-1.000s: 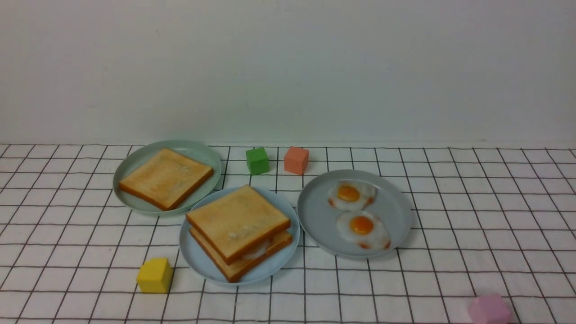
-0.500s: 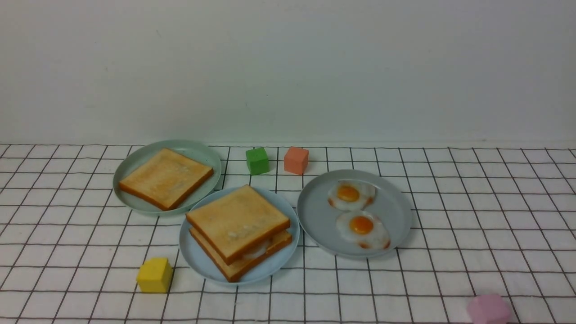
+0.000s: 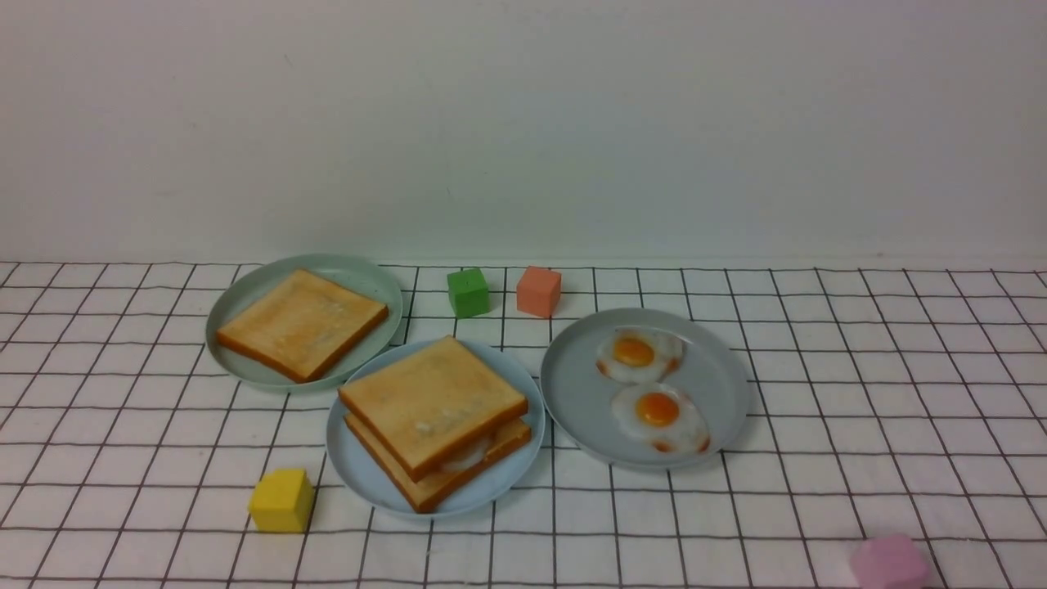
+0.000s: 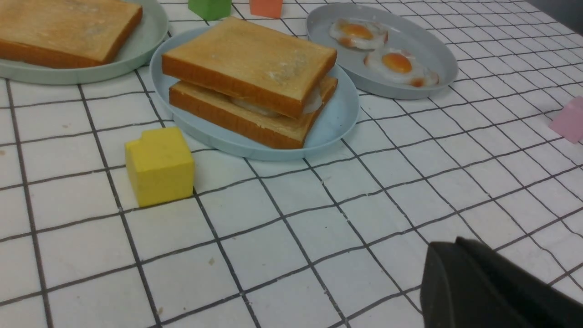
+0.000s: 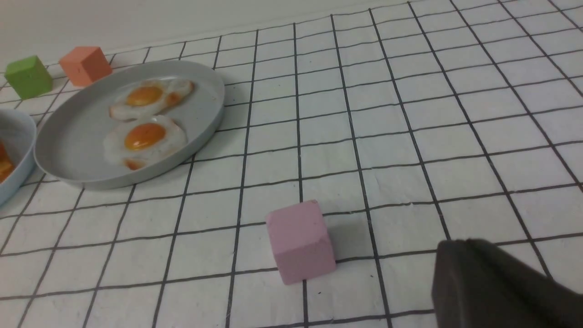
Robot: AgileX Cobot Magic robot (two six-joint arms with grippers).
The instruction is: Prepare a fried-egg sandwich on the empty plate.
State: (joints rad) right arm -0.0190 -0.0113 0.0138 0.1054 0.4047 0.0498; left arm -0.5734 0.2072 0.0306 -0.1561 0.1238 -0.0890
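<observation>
The sandwich [image 3: 433, 421] is seen stacked on the blue plate [image 3: 360, 470], between the green plate [image 3: 360, 278] holding one toast [image 3: 301, 324] and the grey plate [image 3: 572, 393] holding two eggs [image 3: 658, 417], while both grippers, left [image 4: 483, 287] and right [image 5: 492, 282], are pressed together, holding nothing.

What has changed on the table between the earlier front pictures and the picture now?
Nothing has visibly changed. The sandwich lies on the blue plate as before, the single toast on the green plate, the two eggs on the grey plate, and all four blocks stay in place. No arm shows in the front view.
</observation>
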